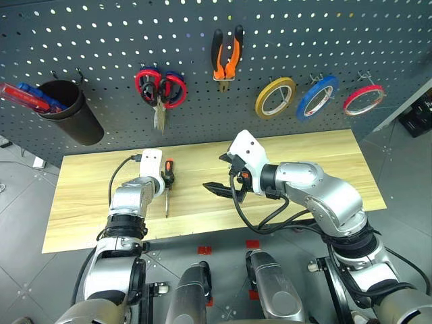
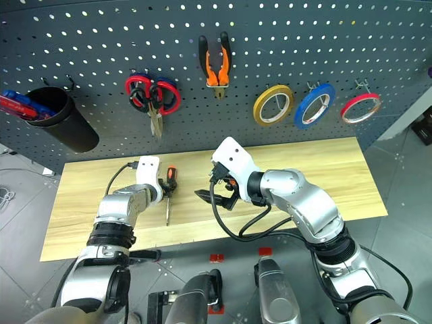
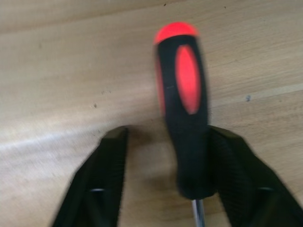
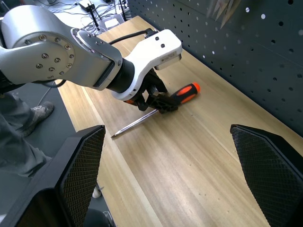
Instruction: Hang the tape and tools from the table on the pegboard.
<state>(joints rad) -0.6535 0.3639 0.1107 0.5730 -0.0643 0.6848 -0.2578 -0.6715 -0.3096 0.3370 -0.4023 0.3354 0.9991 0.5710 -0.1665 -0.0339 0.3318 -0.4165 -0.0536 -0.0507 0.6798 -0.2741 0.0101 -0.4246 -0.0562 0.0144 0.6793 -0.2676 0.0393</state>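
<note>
On the dark grey perforated pegboard (image 1: 101, 40) the orange-and-black pliers (image 1: 227, 57), small red-handled scissors (image 1: 150, 91) and thin red tape ring (image 1: 364, 99) already hang; only the slim red-and-black-handled screwdriver (image 1: 167, 181) lies on the light wooden table (image 1: 324, 162), the left gripper (image 3: 163, 182) straddling its handle, one finger touching, not clamped; the right gripper (image 4: 165, 179) hovers spread wide, empty; a black cup (image 1: 71, 111) on the board holds red and blue items

We take this for a workshop: a dark grey pegboard (image 1: 101, 40) carries pliers (image 1: 227, 57), scissors (image 1: 160, 91), tape rolls (image 1: 275, 97) (yellow, blue, red) and a black cup (image 1: 71, 111) of pens, above a plank-topped workbench (image 1: 310, 152) on grey floor tiles (image 2: 23, 250).
</note>
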